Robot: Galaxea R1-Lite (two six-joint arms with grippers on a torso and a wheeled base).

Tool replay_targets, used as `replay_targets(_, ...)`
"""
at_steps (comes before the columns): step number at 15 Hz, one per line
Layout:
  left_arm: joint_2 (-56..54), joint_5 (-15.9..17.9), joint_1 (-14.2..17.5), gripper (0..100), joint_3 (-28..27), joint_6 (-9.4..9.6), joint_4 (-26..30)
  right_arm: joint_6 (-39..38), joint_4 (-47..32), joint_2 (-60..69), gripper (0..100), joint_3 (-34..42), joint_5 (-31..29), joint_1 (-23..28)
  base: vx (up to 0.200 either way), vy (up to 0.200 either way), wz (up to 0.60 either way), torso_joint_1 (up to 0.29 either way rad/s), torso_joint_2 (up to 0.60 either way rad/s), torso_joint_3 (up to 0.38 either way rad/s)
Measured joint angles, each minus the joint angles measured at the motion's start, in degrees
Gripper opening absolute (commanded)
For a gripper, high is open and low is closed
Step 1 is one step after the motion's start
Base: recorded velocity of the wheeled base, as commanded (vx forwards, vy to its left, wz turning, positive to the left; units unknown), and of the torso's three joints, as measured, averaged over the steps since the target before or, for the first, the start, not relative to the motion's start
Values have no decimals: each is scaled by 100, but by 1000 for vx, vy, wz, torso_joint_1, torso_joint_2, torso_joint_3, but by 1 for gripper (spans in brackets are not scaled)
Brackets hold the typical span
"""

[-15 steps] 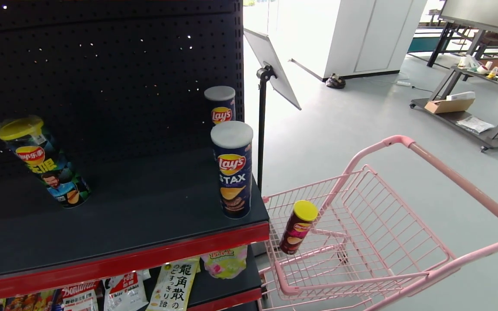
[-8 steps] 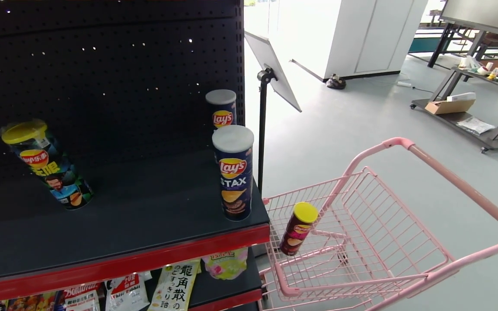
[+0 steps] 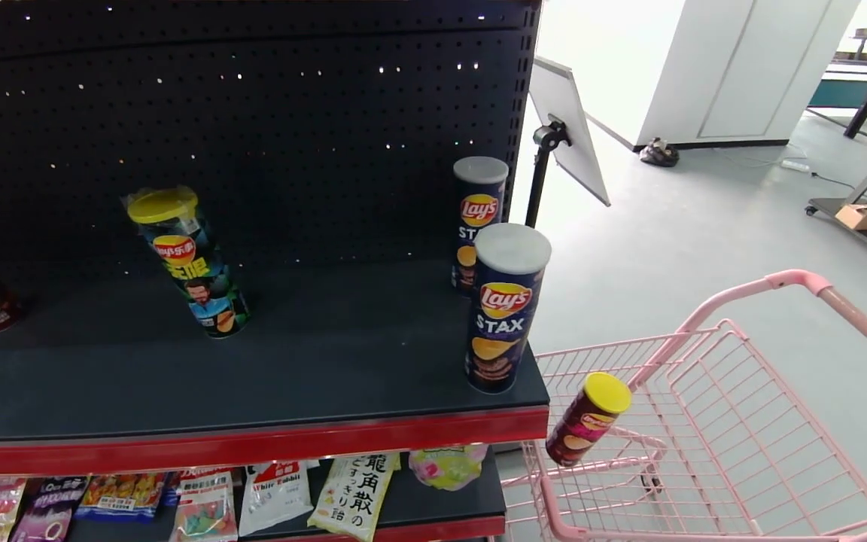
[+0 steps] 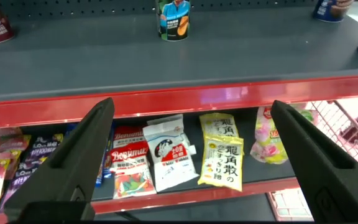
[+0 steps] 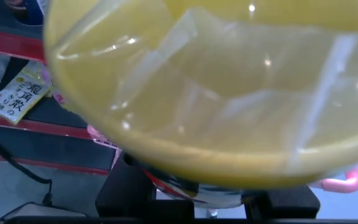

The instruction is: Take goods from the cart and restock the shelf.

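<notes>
Right gripper [image 5: 213, 202] looks clamped on a yellow-lidded can [image 5: 210, 93], left gripper [image 4: 191, 106] is spread apart, so I'd land it upright on the shelf [image 3: 253, 436] at 9 o'clock from the front blue can [image 3: 505, 309].

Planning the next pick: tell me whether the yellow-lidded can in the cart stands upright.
No, the yellow-lidded can leans tilted inside the pink cart, lid end up.

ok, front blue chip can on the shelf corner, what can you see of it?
The front blue can is a tall dark-blue tube, cardboard-looking, with a pale grey lid, red-and-yellow logo and pictured chips. It stands upright on the upper shelf at its front right corner, near the red edge. A second blue can stands behind it. Nothing grips it.
</notes>
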State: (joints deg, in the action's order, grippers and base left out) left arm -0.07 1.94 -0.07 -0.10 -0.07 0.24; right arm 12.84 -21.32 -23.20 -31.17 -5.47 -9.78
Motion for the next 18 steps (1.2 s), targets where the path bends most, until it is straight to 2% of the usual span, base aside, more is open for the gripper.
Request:
replay_targets(4, 0, 0, 0, 100, 0, 0, 0, -102, 69, 219, 0, 80, 180, -48, 0, 0, 0, 0, 0, 0)
replay_targets(15, 0, 0, 0, 100, 0, 0, 2, -96, 91, 300, 0, 130, 263, -69, 0, 200, 0, 1, 2, 3)
replay_targets(18, 0, -2, -2, 100, 0, 0, 2, -113, 138, 295, 0, 133, 525, -74, 0, 200, 0, 1, 1, -1)
